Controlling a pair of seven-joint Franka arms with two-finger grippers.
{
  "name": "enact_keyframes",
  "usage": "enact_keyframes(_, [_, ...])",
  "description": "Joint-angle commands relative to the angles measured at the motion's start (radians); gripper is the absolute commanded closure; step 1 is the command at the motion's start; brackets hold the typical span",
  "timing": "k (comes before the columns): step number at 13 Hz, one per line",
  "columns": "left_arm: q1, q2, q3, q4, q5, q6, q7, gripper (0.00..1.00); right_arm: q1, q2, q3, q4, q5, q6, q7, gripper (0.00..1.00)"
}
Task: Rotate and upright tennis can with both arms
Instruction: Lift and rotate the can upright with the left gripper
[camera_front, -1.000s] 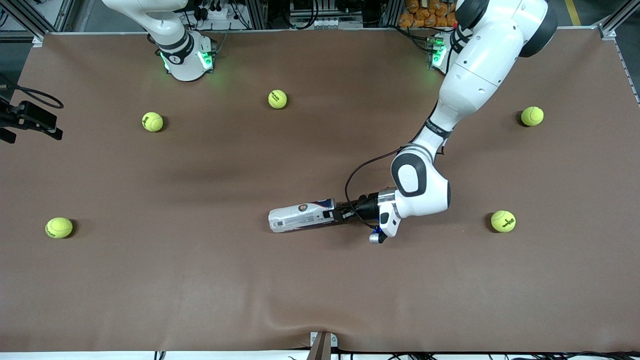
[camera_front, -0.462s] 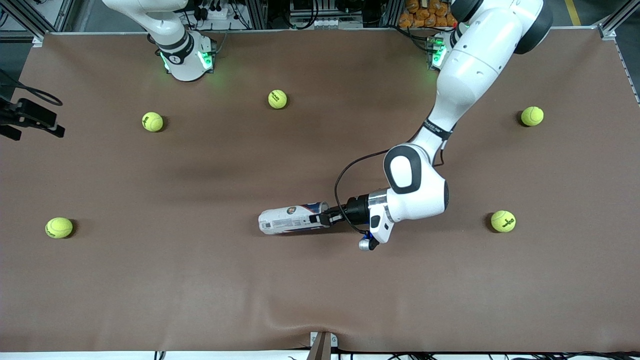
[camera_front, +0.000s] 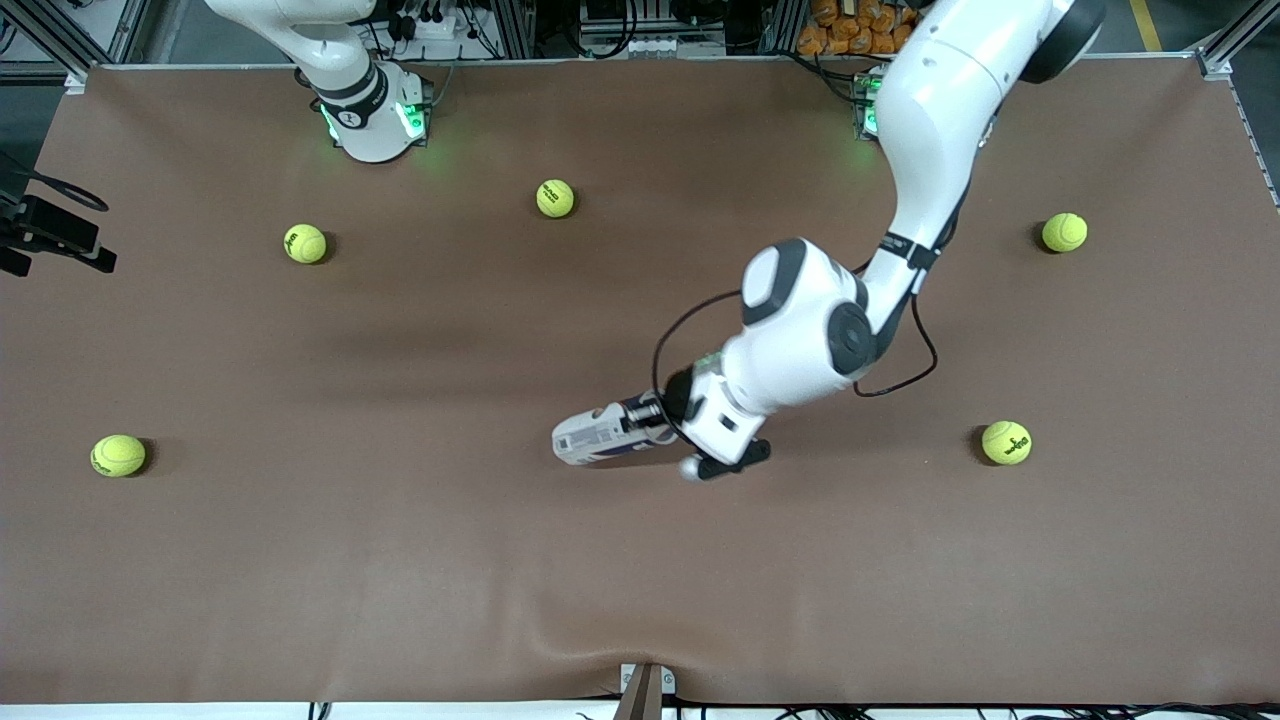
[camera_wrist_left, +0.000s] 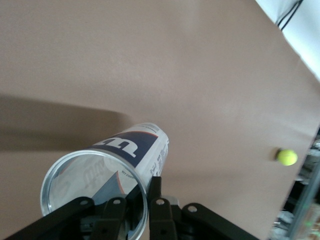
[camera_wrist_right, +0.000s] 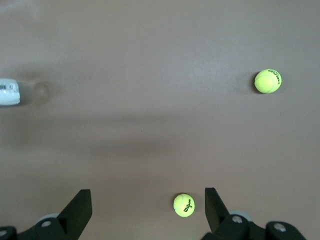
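The tennis can (camera_front: 598, 438) has a white label with dark blue and red print and sits mid-table, tilted, its open silvery-rimmed end raised. My left gripper (camera_front: 655, 412) is shut on that rim. In the left wrist view one finger (camera_wrist_left: 157, 200) is outside the can (camera_wrist_left: 135, 150) and the other is inside its mouth. My right gripper (camera_wrist_right: 146, 196) is open and empty, high over the table toward the right arm's end. The can's closed end (camera_wrist_right: 9, 92) shows at the edge of the right wrist view.
Several yellow tennis balls (camera_front: 1064, 232) lie around the brown table (camera_front: 400, 560): two near the right arm's base (camera_front: 555, 198) (camera_front: 305, 243), one at that end nearer the camera (camera_front: 118, 455), and two at the left arm's end (camera_front: 1006, 442).
The left arm's wrist has turned and risen. The gripped end of the can has lifted, so the can has gone from lying flat to tilted. The right arm has barely moved.
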Motion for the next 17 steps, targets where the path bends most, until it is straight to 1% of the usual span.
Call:
enact_keyframes(1, [-0.073,-0.036,0.03,0.003,0.177,-0.031,-0.068,1.0,-0.009,-0.003,0.014,0.018,-0.031,-0.02,0.071,0.0])
enact_keyframes(4, [-0.138,-0.035,0.03,0.003,0.472,-0.095,-0.085,1.0,0.002,-0.003,0.016,0.018,-0.048,-0.018,0.077,0.0])
enact_keyframes(5, [-0.156,-0.033,0.03,0.005,0.52,-0.111,-0.085,1.0,0.002,-0.003,0.016,0.018,-0.064,-0.02,0.077,0.0])
enact_keyframes(6, [-0.169,-0.035,0.03,0.005,0.541,-0.117,-0.082,1.0,0.002,-0.003,0.017,0.018,-0.079,-0.02,0.077,0.0])
enact_keyframes(9, [-0.199,-0.035,0.03,0.003,0.621,-0.149,-0.077,1.0,0.003,-0.003,0.019,0.02,-0.078,-0.021,0.077,0.0])
enact_keyframes(11, [-0.213,-0.027,0.03,0.003,0.64,-0.149,-0.062,1.0,0.011,-0.003,0.019,0.02,-0.076,-0.021,0.078,0.0])
enact_keyframes(13, [-0.218,-0.025,0.03,0.003,0.64,-0.172,0.002,1.0,0.014,-0.003,0.019,0.018,-0.076,-0.021,0.078,0.0])
enact_keyframes(14, [-0.218,-0.025,0.028,0.002,0.64,-0.178,0.043,0.86,0.014,-0.001,0.017,0.018,-0.076,-0.021,0.078,0.0])
enact_keyframes(15, [-0.216,-0.025,0.027,0.0,0.637,-0.178,0.045,0.19,0.014,-0.003,0.017,0.019,-0.076,-0.021,0.078,0.0])
enact_keyframes(16, [-0.216,-0.025,0.027,0.0,0.632,-0.178,0.041,0.0,0.014,-0.003,0.017,0.018,-0.076,-0.021,0.078,0.0])
enact_keyframes(17, [-0.215,-0.03,0.027,0.0,0.632,-0.178,0.042,0.0,0.014,-0.003,0.017,0.019,-0.076,-0.021,0.078,0.0])
